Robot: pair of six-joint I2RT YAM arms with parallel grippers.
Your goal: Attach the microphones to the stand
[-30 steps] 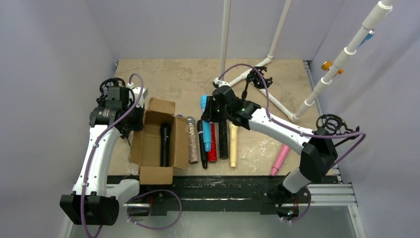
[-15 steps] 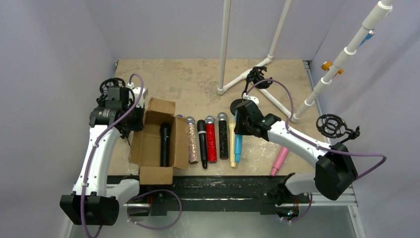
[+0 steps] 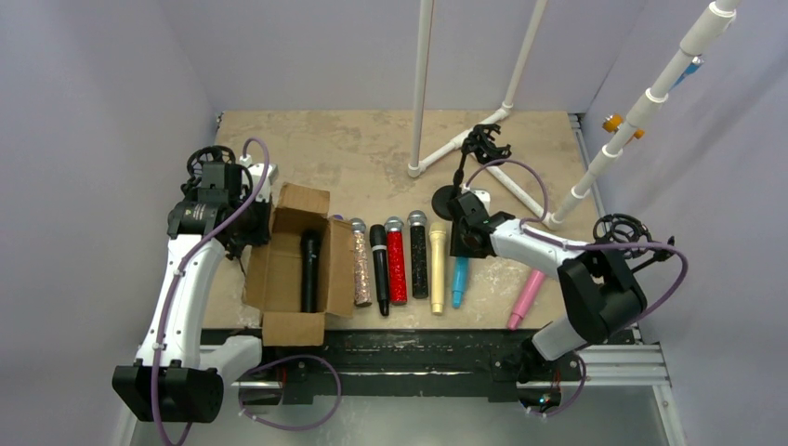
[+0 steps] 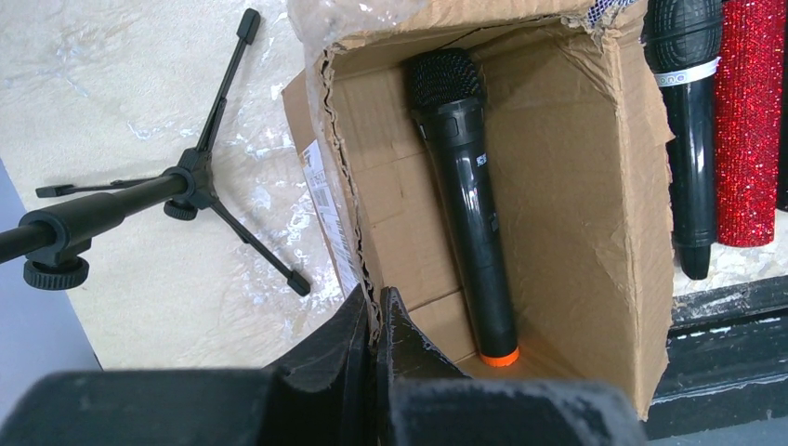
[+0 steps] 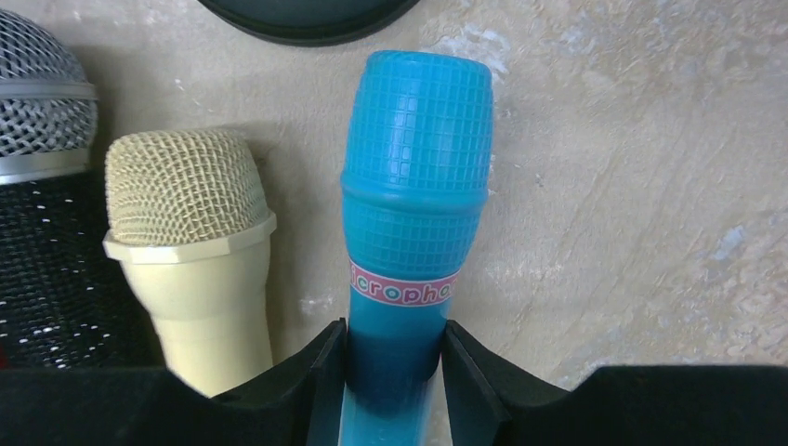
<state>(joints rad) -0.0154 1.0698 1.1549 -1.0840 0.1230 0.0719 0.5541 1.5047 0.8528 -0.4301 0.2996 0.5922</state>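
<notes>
One light-blue mic (image 5: 415,186) is lying on the surface (image 5: 650,186) just beside the cream mic (image 5: 190,232), head pointing away from the right hand (image 5: 392,351), which is clasping its handle. Left hand (image 4: 376,308) is pinched shut, well apart.

High rear overview; close, perhaps downward wrist views of its microphones (image 3: 397,268)

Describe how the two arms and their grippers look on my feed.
Both arms match: the left arm and right arm have glossy white links joined by chunky black joint housings, each trailed by a looping purple cable. The left gripper and right gripper have matte black, wedge-shaped fingers with a grainy surface.
</notes>
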